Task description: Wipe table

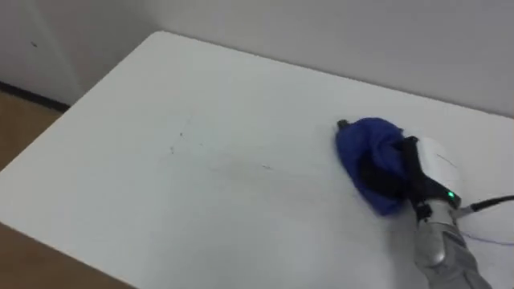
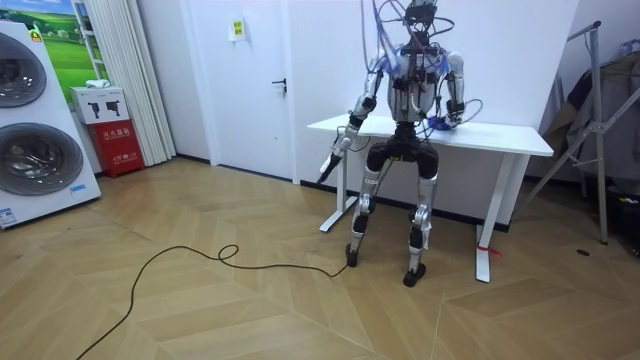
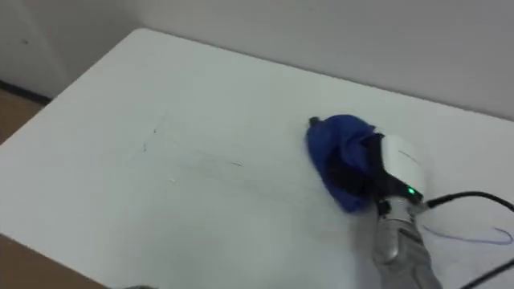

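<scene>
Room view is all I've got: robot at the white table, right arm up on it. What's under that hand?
Observer: A bunched blue cloth. The right hand lies on it from the right, toward the right side of the table.
Operator: Any dirt visible on the top?
Observer: Yes, faint dark marks to the cloth's left, apart from it.
Operator: Anything else up there?
Observer: A thin bluish line on the surface right of the wrist. I can't tell whether it is thread or a pen stroke.
</scene>
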